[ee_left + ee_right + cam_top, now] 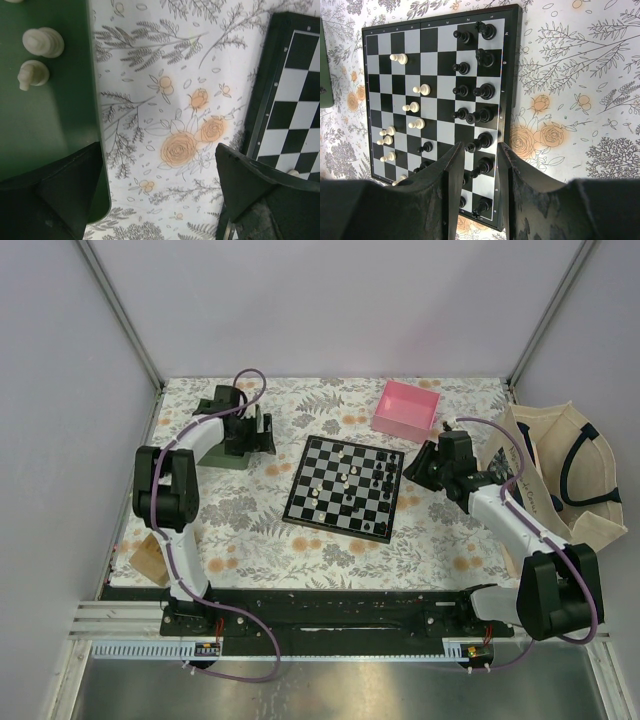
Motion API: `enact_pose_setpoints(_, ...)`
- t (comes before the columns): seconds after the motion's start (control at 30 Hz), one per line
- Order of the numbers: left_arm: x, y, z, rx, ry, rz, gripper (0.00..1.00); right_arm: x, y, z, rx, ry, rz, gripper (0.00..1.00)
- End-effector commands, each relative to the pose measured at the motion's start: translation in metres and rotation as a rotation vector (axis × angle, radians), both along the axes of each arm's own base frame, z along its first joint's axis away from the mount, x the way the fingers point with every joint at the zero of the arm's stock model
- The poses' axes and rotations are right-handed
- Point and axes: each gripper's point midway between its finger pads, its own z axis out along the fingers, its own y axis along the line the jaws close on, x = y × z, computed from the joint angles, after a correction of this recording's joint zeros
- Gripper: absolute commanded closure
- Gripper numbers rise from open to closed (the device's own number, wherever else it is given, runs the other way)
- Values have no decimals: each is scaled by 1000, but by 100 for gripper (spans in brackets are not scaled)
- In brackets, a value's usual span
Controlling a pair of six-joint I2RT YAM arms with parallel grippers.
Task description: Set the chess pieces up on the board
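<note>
Board [440,75] border letters unreadable; left gripper [159,155] open beside green tray [50,125].

The desk [250,530] wears a white cover printed with grey leaves and orange flowers. A pink box [406,409] sits open-topped at the far right. A dark green tray [45,125] lies at the far left. A cream tote bag [548,502] with dark handles slumps at the right edge. A brown scrap [150,558] lies at the left edge.
</note>
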Motion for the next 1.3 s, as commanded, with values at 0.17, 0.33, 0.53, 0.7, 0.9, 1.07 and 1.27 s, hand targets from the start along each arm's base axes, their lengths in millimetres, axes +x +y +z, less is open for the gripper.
enact_pose_setpoints(0.17,-11,-38,29,-58,-72,-71,4,3,1,18,15,-72,19,58)
enact_pose_setpoints(0.33,-15,-49,36,-95,-93,-72,4,2,2,20,16,-77,32,58)
enact_pose_setpoints(0.53,-21,-59,39,-116,-91,-95,4,3,3,22,21,-81,36,57)
enact_pose_setpoints(0.7,-29,-67,33,-113,-74,-113,4,4,6,23,26,-82,53,57)
enact_pose_setpoints(0.9,-35,-73,28,-116,-64,-124,4,5,12,24,47,-71,74,55)
enact_pose_setpoints(1.07,-40,-78,25,-115,-54,-139,5,7,17,21,64,-48,95,54)
enact_pose_setpoints(1.27,-41,-73,29,-80,-79,-110,5,10,23,23,69,-41,133,47)
